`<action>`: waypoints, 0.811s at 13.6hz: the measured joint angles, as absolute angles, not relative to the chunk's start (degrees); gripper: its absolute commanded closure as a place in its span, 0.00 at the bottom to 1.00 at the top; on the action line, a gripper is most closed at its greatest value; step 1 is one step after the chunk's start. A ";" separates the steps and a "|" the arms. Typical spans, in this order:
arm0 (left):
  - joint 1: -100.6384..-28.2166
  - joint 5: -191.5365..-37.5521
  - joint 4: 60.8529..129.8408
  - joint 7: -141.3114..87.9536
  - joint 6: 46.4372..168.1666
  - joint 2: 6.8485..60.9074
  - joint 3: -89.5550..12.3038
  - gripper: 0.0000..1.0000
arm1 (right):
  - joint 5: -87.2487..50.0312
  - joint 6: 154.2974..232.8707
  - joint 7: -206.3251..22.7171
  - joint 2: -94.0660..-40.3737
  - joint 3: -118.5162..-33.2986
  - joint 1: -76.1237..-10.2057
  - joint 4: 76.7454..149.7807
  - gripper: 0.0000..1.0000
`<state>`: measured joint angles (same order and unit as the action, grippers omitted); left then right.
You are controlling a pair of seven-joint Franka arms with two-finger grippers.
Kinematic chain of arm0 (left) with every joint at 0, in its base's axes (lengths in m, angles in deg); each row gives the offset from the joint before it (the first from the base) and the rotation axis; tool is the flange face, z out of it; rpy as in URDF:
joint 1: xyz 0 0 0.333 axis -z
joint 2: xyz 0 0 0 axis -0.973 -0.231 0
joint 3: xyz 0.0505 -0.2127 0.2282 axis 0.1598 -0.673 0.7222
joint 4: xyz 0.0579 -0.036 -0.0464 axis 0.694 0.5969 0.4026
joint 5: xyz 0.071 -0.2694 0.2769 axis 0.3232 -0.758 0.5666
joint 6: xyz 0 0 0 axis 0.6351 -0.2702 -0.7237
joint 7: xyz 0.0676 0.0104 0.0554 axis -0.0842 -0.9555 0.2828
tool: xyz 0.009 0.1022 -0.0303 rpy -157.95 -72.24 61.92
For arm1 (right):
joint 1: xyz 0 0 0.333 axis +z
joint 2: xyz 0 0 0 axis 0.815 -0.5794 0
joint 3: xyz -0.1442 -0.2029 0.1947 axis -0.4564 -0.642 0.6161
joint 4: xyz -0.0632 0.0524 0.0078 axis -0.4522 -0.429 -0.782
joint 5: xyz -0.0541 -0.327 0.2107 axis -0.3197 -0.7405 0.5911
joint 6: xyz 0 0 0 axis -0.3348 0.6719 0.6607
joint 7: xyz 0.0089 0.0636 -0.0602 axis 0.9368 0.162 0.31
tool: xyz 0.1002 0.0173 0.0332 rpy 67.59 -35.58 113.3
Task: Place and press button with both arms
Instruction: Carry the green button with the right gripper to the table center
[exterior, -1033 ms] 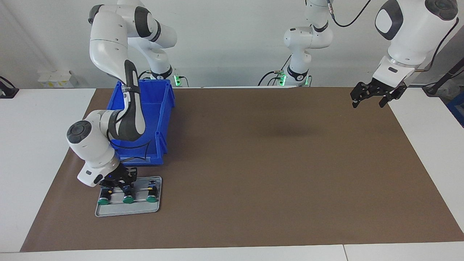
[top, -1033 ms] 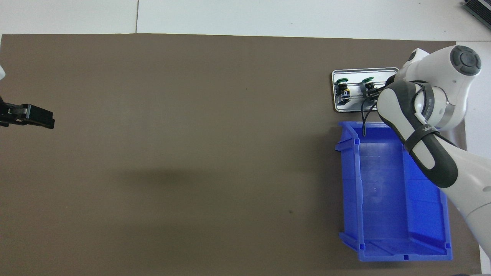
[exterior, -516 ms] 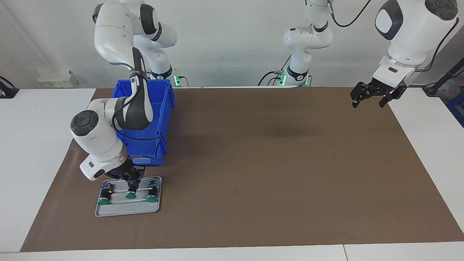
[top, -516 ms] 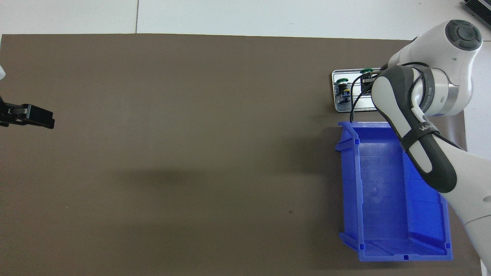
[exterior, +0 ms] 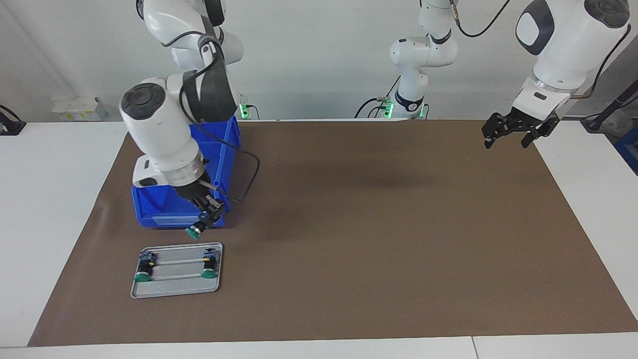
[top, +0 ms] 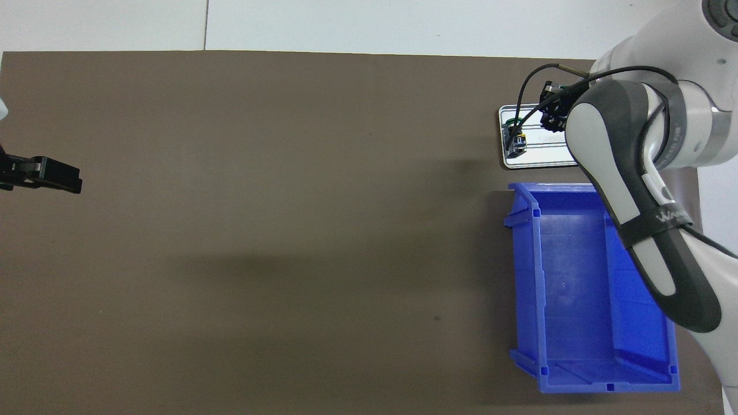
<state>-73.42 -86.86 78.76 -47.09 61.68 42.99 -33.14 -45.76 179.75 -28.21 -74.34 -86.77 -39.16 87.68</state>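
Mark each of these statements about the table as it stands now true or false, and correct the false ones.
1. The right gripper holds a green-capped button in the air. True.
2. Three buttons lie on the metal tray. False: two lie there, one at each end.
3. The left gripper is shut on a button. False: it is open and empty, waiting over the mat's corner.
4. The blue bin stands nearer to the robots than the tray. True.
5. The blue bin holds a button. False: nothing shows inside it.
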 measured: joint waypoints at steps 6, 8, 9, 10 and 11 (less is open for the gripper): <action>-73.42 -86.86 78.76 -47.09 61.68 42.99 -33.15 0.00 | -45.89 183.06 17.06 -75.38 -85.90 -22.87 88.54 1.00; -73.36 -86.87 78.76 -47.09 61.68 42.99 -33.38 0.00 | -45.91 188.01 29.06 -77.04 -85.86 -18.29 88.90 1.00; -73.31 -86.87 78.76 -47.09 61.68 42.99 -33.57 0.00 | -45.91 189.72 33.17 -78.05 -85.83 -16.95 89.04 1.00; -73.26 -86.87 78.76 -47.09 61.70 42.99 -33.69 0.00 | -45.90 190.81 36.33 -79.37 -85.79 -15.61 89.09 1.00; -73.24 -86.87 78.76 -47.08 61.75 42.99 -33.73 0.00 | -45.90 192.75 39.71 -81.17 -85.75 -13.88 89.04 1.00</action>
